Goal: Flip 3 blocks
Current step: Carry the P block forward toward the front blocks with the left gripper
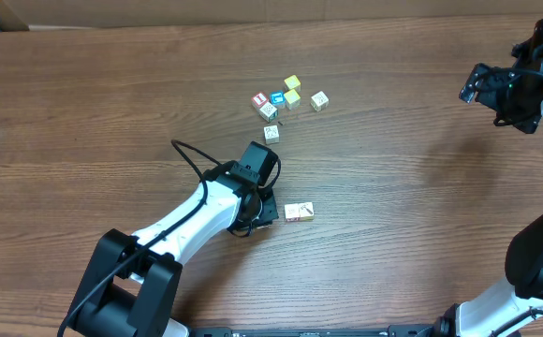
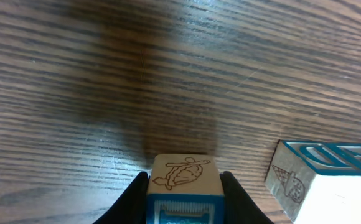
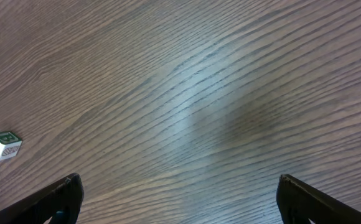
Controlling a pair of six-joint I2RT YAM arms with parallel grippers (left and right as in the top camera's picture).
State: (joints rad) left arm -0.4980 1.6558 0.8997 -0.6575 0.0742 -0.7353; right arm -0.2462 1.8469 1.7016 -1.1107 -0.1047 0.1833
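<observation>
My left gripper (image 2: 183,190) is shut on a pale wooden block (image 2: 183,173). This block shows a turtle drawing on one face and a blue-framed face towards the camera, and it stands on the wood table. The black fingers (image 2: 134,200) press on both its sides. Just to its right lies another block (image 2: 320,183) with a blue letter on one side and an ice-cream drawing on another. From overhead the left gripper (image 1: 260,208) hides the held block, and pale blocks (image 1: 299,212) lie just right of it. My right gripper (image 3: 180,199) is open over bare table, far right (image 1: 480,86).
A cluster of small cubes sits at the back centre: a red one (image 1: 260,99), a blue one (image 1: 277,98), two yellow ones (image 1: 292,83), and pale ones (image 1: 319,100) (image 1: 271,133). A green-marked cube (image 3: 3,146) shows at the left edge of the right wrist view.
</observation>
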